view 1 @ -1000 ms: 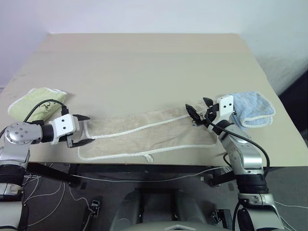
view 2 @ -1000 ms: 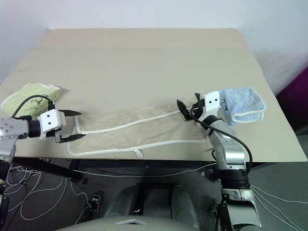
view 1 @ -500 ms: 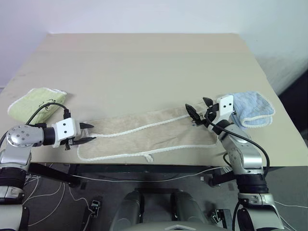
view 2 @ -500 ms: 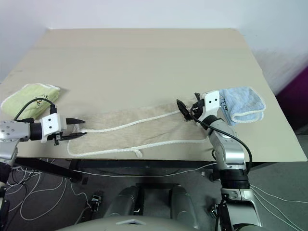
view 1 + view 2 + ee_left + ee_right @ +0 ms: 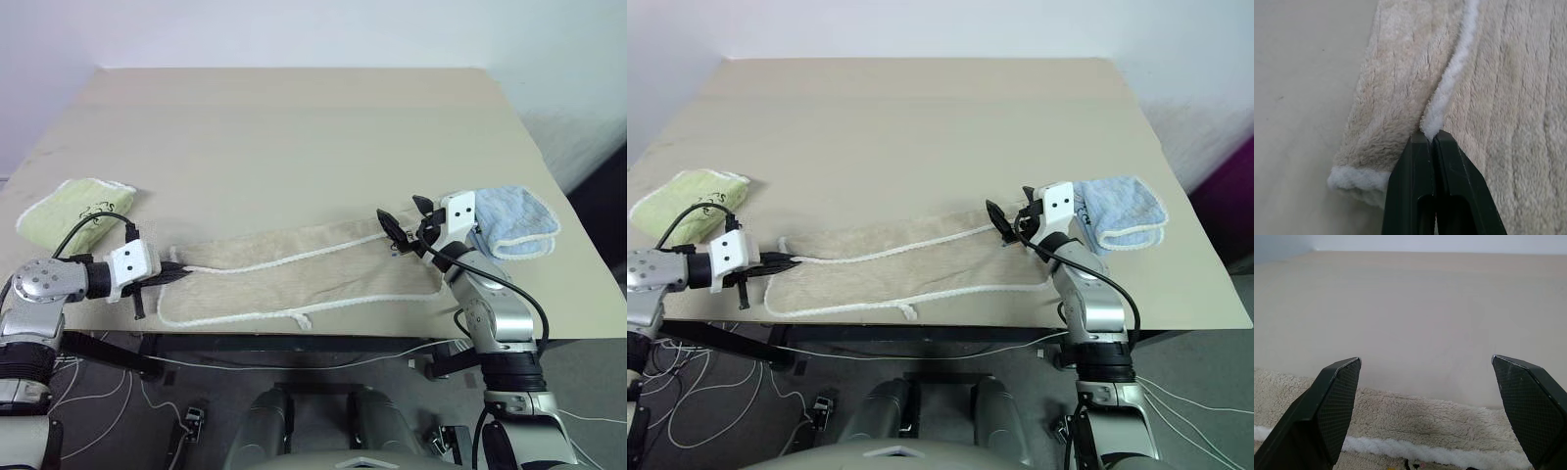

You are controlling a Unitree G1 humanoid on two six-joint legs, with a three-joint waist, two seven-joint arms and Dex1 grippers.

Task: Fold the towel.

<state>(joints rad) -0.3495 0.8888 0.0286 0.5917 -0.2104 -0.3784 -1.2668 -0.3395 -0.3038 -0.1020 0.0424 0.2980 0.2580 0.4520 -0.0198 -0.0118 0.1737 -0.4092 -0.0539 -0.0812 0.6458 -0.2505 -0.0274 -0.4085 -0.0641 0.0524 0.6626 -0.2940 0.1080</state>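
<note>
Two grippers on show, and only one has bitten. The left gripper (image 5: 1431,139), at the lower left of the head view, has its fingers (image 5: 1413,161) pressed together on the white corded edging (image 5: 1449,78) at the towel (image 5: 294,274)'s left end. That looks a thin pinch, right on the cord, so any lift wants to be slow and level or the edging may slip free.

Over at the right, the right gripper (image 5: 404,227) hovers with its fingers (image 5: 1332,396) spread wide above the towel's far right end, nothing between them. It needs its own bite before the fold can carry evenly.

The beige towel lies stretched along the worktop (image 5: 294,127)'s near edge, left to right, partly doubled lengthwise.

A folded light green towel (image 5: 69,209) sits just behind the left arm, at the left edge. A folded light blue towel (image 5: 514,223) lies close behind the right gripper, so that wrist has little room to swing back.
</note>
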